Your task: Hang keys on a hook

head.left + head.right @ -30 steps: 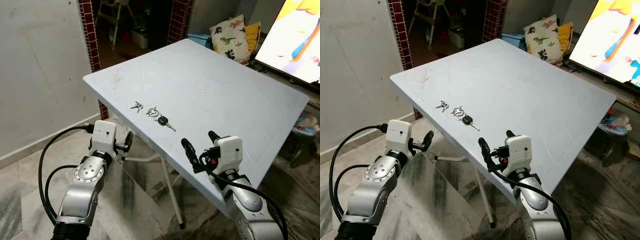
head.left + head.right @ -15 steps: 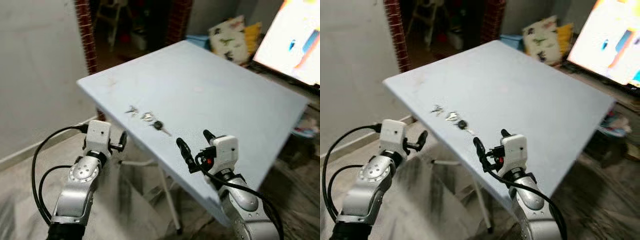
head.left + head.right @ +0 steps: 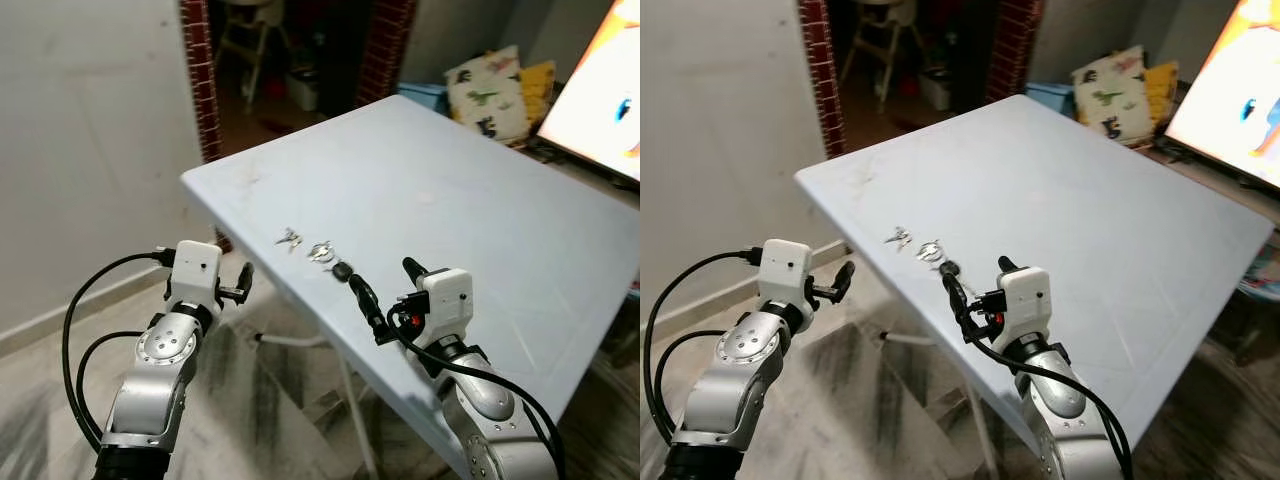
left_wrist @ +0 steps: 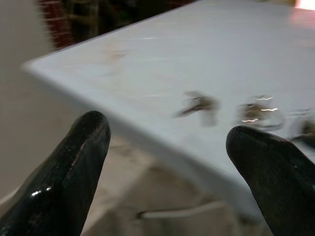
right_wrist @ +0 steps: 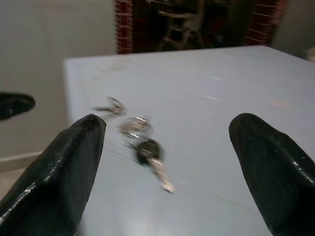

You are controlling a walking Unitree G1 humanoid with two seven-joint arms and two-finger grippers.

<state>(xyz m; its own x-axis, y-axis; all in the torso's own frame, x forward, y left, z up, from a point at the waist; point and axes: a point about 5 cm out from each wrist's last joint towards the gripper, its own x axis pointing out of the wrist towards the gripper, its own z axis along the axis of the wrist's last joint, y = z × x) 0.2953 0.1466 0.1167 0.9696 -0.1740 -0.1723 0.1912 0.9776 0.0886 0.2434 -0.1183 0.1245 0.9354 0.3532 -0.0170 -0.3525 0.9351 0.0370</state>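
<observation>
Lying on table (image 3: 480, 200), keys (image 3: 318, 252) face spread right fingers (image 5: 64, 177).

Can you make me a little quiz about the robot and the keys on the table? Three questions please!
1. True or false: the keys lie near the edge of the white table.
2. Which gripper is closer to the keys? A) left gripper B) right gripper
3. Fill in: the right gripper's fingers are ____ and hold nothing.

Key:
1. True. They lie in a row close to the table's near edge.
2. B. The right gripper hovers over the table just beside the keys, while the left gripper is off the table's edge, above the floor.
3. Open. The keys show on the table between its two spread fingers.
</observation>
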